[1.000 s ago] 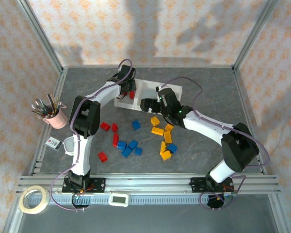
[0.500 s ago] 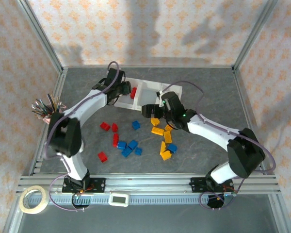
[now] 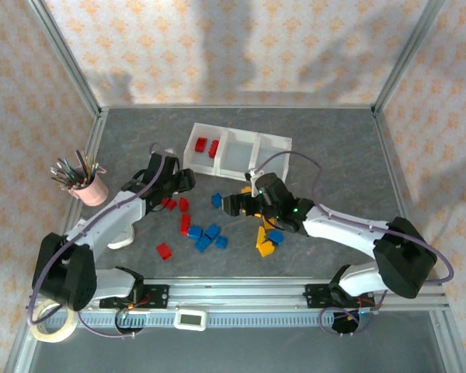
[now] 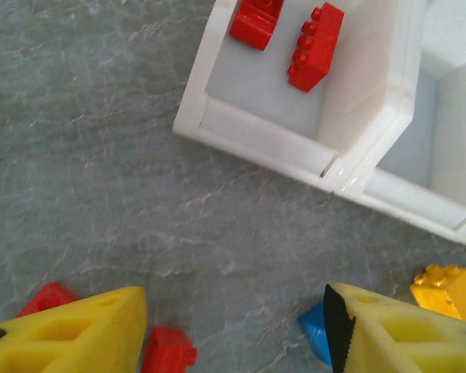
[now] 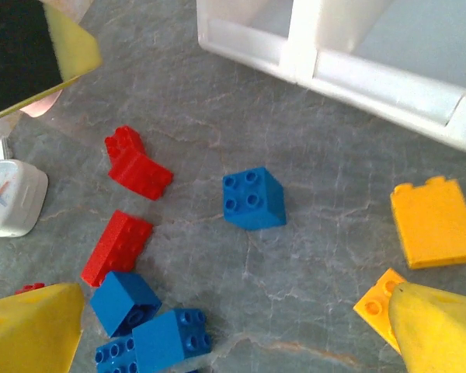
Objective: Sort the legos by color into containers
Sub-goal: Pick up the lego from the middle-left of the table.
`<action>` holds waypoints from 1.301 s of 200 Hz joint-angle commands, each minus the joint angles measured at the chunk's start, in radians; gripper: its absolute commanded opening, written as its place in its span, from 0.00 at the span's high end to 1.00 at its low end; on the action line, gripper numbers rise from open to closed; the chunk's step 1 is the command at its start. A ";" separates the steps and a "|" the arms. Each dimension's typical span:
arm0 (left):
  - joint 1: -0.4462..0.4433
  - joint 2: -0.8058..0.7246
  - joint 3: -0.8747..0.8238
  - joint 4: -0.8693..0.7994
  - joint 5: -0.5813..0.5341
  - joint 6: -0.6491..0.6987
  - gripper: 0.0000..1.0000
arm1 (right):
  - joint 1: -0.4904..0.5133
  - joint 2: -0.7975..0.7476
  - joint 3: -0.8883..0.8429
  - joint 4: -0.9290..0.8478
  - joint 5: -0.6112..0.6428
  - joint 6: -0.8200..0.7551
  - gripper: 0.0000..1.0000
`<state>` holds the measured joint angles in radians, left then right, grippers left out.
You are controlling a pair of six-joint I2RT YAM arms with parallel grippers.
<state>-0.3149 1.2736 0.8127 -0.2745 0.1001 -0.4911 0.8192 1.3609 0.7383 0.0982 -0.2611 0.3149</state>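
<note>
Cannot read the print on the white gadget (image 5: 4,198) at the edge of the right wrist view (too blurred). Find the left gripper (image 3: 177,181) over the grey table (image 3: 334,148), jaws apart with nothing between them. In its wrist view, see a red lego (image 4: 169,350) just beside one finger (image 4: 78,330) and a blue lego (image 4: 312,326) against the other. Find the containers (image 3: 227,148) just ahead of those fingers, with two red bricks (image 3: 206,145) lying in the leftmost compartment. Find the right gripper (image 3: 234,204) with jaws wide apart and empty, a blue brick (image 5: 253,198) ahead between the fingers and a yellow-orange brick (image 5: 435,221) off to one side. See bare table between the container rim and the loose bricks, and more behind the row up to the metal frame (image 3: 70,70). Note the pink cup of pens (image 3: 89,186) near the left edge.
</note>
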 commanded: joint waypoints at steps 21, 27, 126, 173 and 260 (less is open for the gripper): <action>-0.007 -0.095 -0.098 -0.002 -0.061 -0.043 0.28 | 0.062 -0.011 -0.094 0.235 0.035 0.088 0.00; -0.007 -0.091 -0.102 -0.003 -0.060 -0.036 0.26 | 0.073 -0.004 -0.099 0.247 0.040 0.089 0.00; -0.007 0.125 -0.100 0.074 -0.039 -0.011 0.29 | 0.100 0.063 -0.122 0.288 0.072 0.107 0.00; -0.009 0.178 -0.100 0.081 -0.020 0.002 0.42 | 0.101 0.101 -0.111 0.294 0.060 0.115 0.00; -0.052 0.239 -0.078 0.043 -0.049 0.047 0.60 | 0.101 0.123 -0.103 0.294 0.064 0.112 0.00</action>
<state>-0.3630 1.4937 0.7113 -0.2157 0.0734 -0.4629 0.9157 1.4712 0.6254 0.3676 -0.2169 0.4194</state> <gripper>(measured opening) 0.432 0.998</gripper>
